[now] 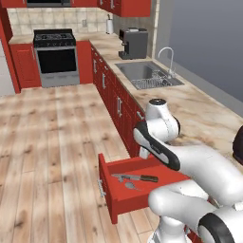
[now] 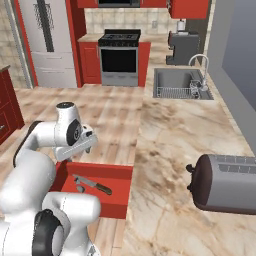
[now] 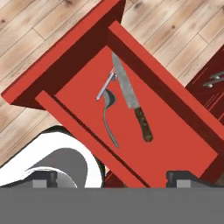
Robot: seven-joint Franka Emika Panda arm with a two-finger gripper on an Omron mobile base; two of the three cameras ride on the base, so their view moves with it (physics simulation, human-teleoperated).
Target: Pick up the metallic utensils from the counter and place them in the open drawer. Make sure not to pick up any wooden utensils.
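Observation:
The open drawer (image 1: 107,186) (image 2: 119,173) (image 3: 175,131) is pulled out of the red cabinets over the wood floor. Inside it lie the knife (image 3: 131,98) (image 1: 137,178) (image 2: 95,185), with a silver blade and dark brown handle, and beside it the small grey metal spoon (image 3: 109,118) (image 1: 129,185) (image 2: 80,189). A short grey metal piece rests against the spoon's bowl. My gripper (image 3: 113,177) hangs above the drawer, open, with its fingertips (image 3: 43,177) far apart and nothing between them. The island counter and the wooden spoon are out of view.
The marbled top (image 1: 204,114) (image 2: 170,145) beside the drawer carries a steel sink (image 1: 142,71) (image 2: 177,80) and a dark toaster (image 2: 225,182). A coffee machine (image 1: 134,42) and a stove (image 1: 56,57) stand farther back. My own arm (image 1: 190,161) reaches over the drawer's right side.

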